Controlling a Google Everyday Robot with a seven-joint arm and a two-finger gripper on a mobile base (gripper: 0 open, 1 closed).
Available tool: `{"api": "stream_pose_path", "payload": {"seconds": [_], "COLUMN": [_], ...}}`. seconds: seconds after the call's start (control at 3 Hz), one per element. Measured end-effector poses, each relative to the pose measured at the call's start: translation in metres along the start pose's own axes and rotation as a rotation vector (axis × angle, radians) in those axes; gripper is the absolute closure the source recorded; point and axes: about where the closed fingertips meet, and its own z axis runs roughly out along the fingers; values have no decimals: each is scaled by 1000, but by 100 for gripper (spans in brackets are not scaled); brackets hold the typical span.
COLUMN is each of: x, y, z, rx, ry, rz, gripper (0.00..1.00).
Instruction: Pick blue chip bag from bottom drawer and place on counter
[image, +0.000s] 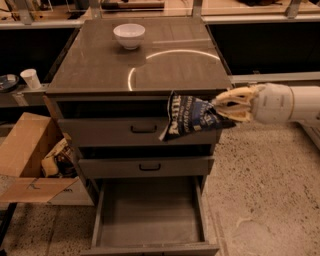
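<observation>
Fingers (235, 100) clenched on R end of blue chip bag (192, 117); gripper (223, 107) reaches in from 3 o'clock, level w/ top drawer (125, 132). Bag hangs in air at gripper's 9 o'clock, in front of top drawer face, its top abt level w/ bench (100, 65) front edge. Bottom drawer (150, 215) pulled open at 6 o'clock. White bowl (129, 35) on bench at 12; cardboard box (22, 150) on floor at 8.

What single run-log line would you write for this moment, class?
pincer: shut on blue chip bag, mid-air before top drawer | bottom drawer: open | counter: white bowl at back, bag not yet placed
</observation>
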Motion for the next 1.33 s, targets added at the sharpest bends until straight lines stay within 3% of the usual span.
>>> {"api": "stream_pose_path", "payload": {"seconds": [0.33, 0.67, 1.0, 1.33], "x": [10, 45, 84, 117], "y": [-13, -45, -89, -116], "z": [6, 17, 22, 25], "rx": [22, 67, 158, 231], "ry": [0, 14, 64, 120], "rz": [-12, -30, -54, -55], "gripper": [100, 100, 100, 100]}}
